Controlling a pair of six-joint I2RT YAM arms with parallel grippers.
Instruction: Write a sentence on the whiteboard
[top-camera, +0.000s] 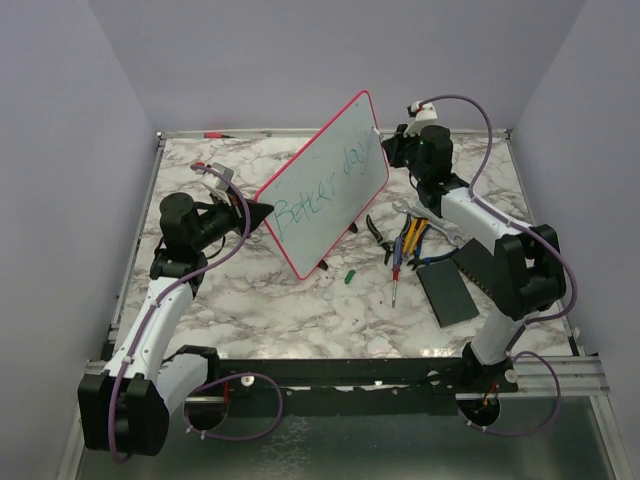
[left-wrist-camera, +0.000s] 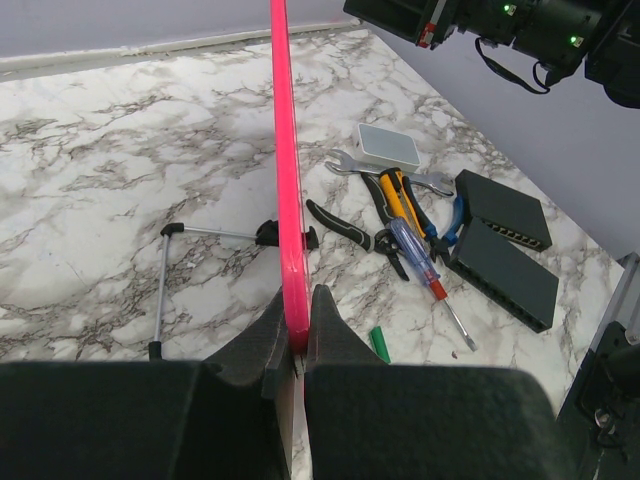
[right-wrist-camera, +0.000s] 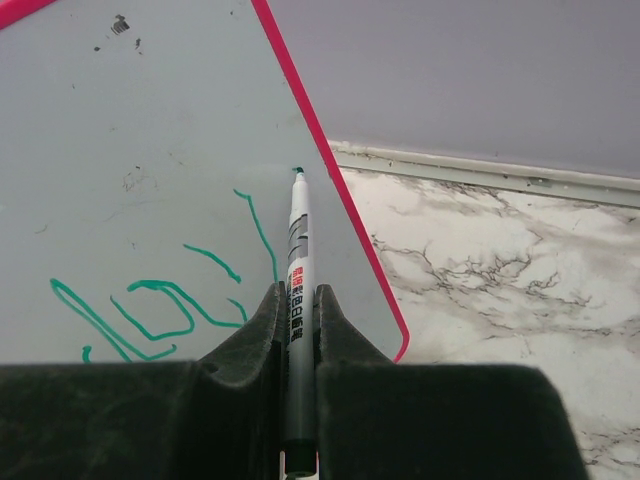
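Observation:
The whiteboard (top-camera: 325, 180), white with a red-pink rim, stands tilted on the marble table and carries green writing reading "Better day". My left gripper (top-camera: 262, 213) is shut on its left edge, seen in the left wrist view (left-wrist-camera: 297, 318) as the pink rim (left-wrist-camera: 285, 180) between the jaws. My right gripper (top-camera: 392, 148) is at the board's right end, shut on a grey marker (right-wrist-camera: 298, 270). The marker's green tip touches the board face (right-wrist-camera: 130, 150) near the right rim, beside the last green strokes.
Right of the board lie pliers (top-camera: 377, 228), a wrench (top-camera: 410, 209), screwdrivers (top-camera: 400, 270) and black rectangular pads (top-camera: 447, 294). A green marker cap (top-camera: 350, 277) lies in front of the board. A metal stand (left-wrist-camera: 165, 290) lies behind the board. A red marker (top-camera: 213, 133) is at the far edge.

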